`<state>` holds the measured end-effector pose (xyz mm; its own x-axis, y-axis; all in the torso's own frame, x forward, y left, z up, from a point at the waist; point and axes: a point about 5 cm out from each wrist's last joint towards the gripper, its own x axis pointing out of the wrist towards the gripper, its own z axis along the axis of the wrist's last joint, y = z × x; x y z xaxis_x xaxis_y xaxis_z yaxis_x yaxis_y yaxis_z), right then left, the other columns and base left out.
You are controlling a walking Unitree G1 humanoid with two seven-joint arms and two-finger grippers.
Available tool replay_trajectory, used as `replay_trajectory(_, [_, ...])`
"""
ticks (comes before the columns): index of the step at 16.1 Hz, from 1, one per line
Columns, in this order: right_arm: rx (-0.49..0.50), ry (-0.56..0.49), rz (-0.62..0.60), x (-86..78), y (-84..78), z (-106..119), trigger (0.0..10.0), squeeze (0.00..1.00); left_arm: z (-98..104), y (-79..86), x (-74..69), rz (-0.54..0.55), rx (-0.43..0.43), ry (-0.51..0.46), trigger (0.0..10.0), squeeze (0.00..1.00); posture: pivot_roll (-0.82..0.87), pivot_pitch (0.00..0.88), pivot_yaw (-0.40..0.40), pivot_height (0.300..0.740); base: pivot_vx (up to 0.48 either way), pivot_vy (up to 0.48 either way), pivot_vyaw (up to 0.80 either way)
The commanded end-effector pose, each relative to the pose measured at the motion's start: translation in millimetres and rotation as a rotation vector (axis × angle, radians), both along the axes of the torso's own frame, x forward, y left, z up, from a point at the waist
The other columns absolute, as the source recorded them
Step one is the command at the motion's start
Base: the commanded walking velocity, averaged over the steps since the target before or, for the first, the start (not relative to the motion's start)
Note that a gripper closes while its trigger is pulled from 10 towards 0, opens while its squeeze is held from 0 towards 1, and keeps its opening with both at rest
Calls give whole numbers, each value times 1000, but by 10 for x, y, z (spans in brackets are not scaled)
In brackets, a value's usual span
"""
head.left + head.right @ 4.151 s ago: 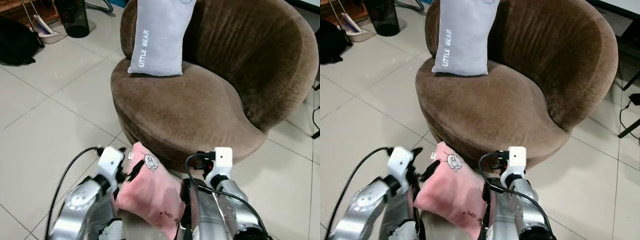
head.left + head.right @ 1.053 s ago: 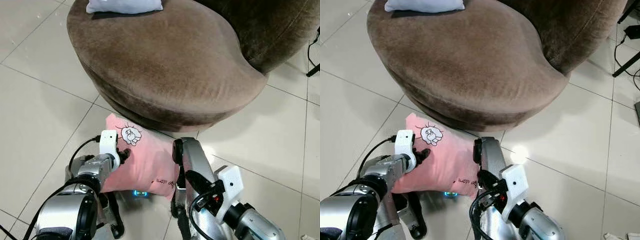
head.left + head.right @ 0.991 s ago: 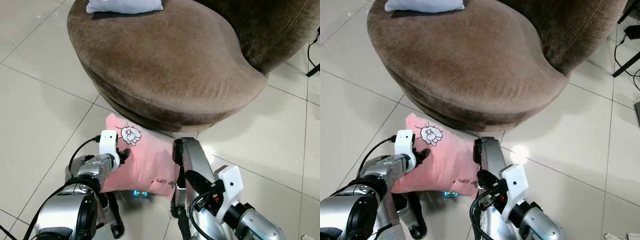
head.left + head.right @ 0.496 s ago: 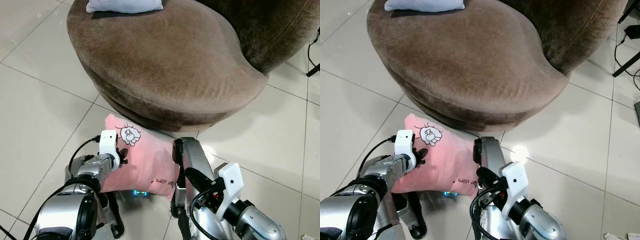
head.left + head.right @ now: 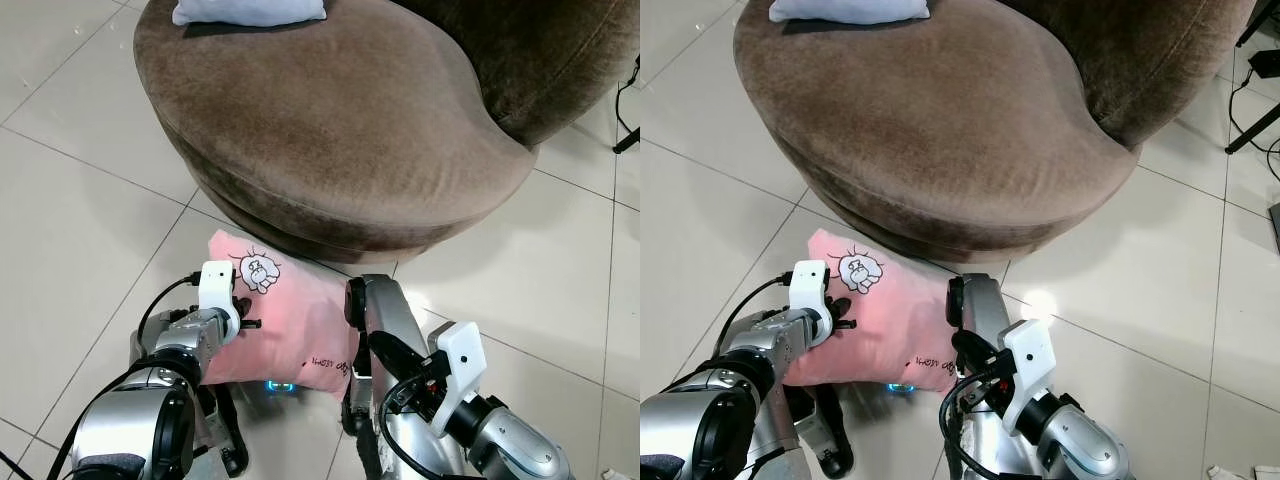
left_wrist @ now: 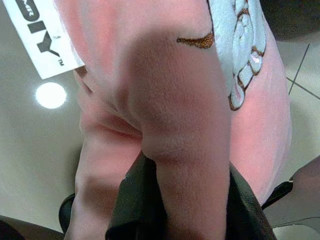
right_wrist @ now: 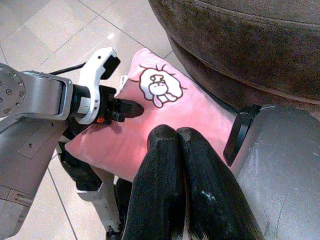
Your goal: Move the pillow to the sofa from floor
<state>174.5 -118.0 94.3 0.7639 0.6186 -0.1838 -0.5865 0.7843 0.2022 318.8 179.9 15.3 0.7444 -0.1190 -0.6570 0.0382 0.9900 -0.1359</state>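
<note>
- From my head cameras I see the brown sofa (image 5: 340, 120), a round seat in short plush fabric with a curved back, taking up the upper part of the scene on the glossy pale floor tiles (image 5: 80, 230).
- The pink pillow (image 5: 285, 325) is down on the floor just in front of the sofa's base, between my two arms; it looks soft and fleecy, with a white cartoon patch (image 5: 258, 273) near its upper corner.
- A pale grey-blue pillow (image 5: 250, 12) sits at the back of the seat, cut off by the frame edge.
- My left gripper (image 5: 246, 322) is at the pillow's left edge. The left wrist view gives what the head views cannot: a fold of pink fleece pinched between the two black fingers (image 6: 132, 205), so the jaws are clamped on the pillow.
- That same view shows a white tag (image 6: 42, 37) with dark letters, too cropped for me to read.
- There is small dark writing near the pillow's lower edge in the head views, which I cannot make out.
- The right wrist view shows my right gripper (image 7: 176, 137) above the pillow's near side with its fingers pressed together, gripping nothing that I can see.
</note>
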Motion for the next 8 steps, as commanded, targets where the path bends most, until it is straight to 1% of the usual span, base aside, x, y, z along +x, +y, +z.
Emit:
replay_trajectory(1, [3,21,1,-35,-28,-42,10000,0,-83,-70,-69,-27,-16,42,0,0,-293,329,-123,461,0,0,0])
replay_trajectory(3, [4,20,0,-31,-29,-40,10000,0,-91,-74,-77,-30,-18,45,0,0,-293,329,-123,461,0,0,0])
replay_trajectory(8, [-8,14,-13,-11,-59,-43,10000,0,-72,-138,-56,-33,-64,13,0,0,-296,319,-127,461,0,0,0])
